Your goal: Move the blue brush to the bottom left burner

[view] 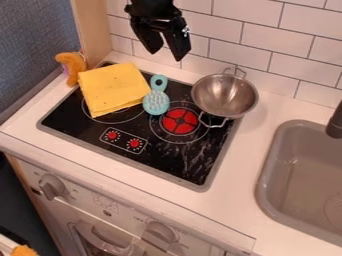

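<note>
My gripper (167, 52) hangs at the top of the camera view, above and behind the stove, with its two fingers apart and nothing between them. The light blue brush (157, 101) lies bristles up on the black stovetop (175, 162), its handle toward the wall. Its head is between the yellow cloth and the red burner (180, 121). A burner ring (117, 119) at the left is partly covered by the folded yellow cloth (112, 89).
A metal bowl (224, 95) stands at the stove's back right corner, one handle over the stovetop. An orange and purple toy (71, 66) is at the back left. The grey sink (304, 172) lies to the right; a tiled wall (254, 37) rises behind.
</note>
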You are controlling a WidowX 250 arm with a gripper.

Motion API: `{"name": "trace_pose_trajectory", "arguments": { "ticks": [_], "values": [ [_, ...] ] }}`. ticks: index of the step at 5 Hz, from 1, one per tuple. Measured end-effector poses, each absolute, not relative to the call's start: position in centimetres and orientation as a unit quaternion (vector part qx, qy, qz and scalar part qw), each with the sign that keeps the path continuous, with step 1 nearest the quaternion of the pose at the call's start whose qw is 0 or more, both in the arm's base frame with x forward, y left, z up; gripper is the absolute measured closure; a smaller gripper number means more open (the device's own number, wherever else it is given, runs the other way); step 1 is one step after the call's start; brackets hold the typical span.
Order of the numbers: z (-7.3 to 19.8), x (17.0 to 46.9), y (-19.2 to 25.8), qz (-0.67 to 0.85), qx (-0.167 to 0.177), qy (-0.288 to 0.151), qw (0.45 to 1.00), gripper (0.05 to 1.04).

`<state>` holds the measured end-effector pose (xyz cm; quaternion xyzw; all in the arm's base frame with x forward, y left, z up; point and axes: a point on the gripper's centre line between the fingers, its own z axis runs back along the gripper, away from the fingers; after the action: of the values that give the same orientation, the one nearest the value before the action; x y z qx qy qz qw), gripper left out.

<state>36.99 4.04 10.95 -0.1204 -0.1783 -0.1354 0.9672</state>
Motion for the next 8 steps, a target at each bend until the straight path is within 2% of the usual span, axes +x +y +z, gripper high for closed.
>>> {"name": "trace_pose_trajectory", "arguments": {
  "ticks": [1,2,3,4,6,8],
  "values": [
    [9.7,36.6,3.9,-0.128,-0.130,-0.165,0.969,0.083],
    [8.5,34.9,4.4,-0.067,-0.145,-0.181,0.970,0.083],
    [8.5,33.5,6.2,-0.006,-0.141,-0.202,0.969,0.083],
    [7.8,32.8,6.7,0.036,-0.135,-0.200,0.970,0.083],
    [7.1,34.2,5.7,0.040,-0.092,-0.164,0.981,0.083],
    [4.9,35.4,5.4,0.056,-0.071,-0.149,0.985,0.083]
  ]
}}
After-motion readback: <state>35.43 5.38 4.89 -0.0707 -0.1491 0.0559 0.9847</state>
